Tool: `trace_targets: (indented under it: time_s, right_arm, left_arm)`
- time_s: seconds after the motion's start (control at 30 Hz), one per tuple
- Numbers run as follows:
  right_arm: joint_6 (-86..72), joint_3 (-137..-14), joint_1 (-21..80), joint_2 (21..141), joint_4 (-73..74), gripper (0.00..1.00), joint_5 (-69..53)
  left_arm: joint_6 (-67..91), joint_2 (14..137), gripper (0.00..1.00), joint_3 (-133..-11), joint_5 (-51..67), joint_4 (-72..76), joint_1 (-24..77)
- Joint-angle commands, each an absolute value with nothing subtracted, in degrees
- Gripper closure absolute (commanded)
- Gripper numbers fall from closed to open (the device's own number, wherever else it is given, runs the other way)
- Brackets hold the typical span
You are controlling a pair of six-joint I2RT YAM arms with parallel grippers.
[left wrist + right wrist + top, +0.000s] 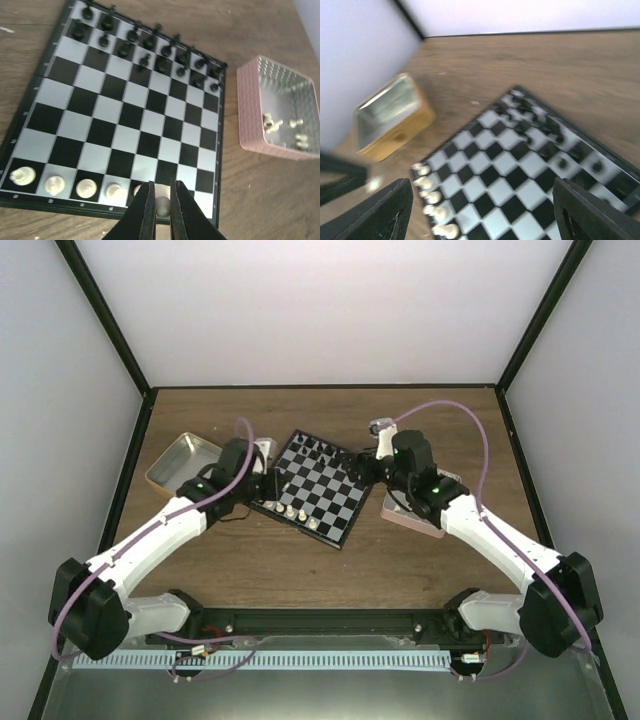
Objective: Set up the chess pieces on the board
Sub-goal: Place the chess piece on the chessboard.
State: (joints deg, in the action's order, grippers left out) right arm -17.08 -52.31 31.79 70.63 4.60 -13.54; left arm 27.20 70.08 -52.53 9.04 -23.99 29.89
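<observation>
Left wrist view: left tool (162, 189) pinched shut on a white piece (162, 205) at the near rim of the board (125, 110).
Middle ranks lie bare; black pieces (145, 47) crowd 12 o'clock, tray (248, 107) at 3. Right tool (482, 192) gapes wide, empty, over the board.

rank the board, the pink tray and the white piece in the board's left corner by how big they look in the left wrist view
1. board
2. pink tray
3. corner white piece, by far the smallest
</observation>
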Motion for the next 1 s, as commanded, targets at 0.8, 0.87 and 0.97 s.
trace_targets:
  time_s: [0.8, 0.87, 0.97]
  right_arm:
    - [-45.7, -41.8, 26.5, 64.0, 9.9, 0.22, 11.2]
    - [-45.4, -41.6, 26.4, 63.7, 10.0, 0.22, 11.4]
    - [-45.4, -41.3, 26.5, 63.3, 10.2, 0.22, 11.8]
  left_arm:
    - [19.6, 94.9, 0.93, -64.0, -3.6, -30.2, 25.1]
    - [19.2, 95.7, 0.93, -64.4, -1.3, -30.1, 24.1]
    - [19.1, 96.7, 0.93, -65.0, -0.9, -30.2, 23.4]
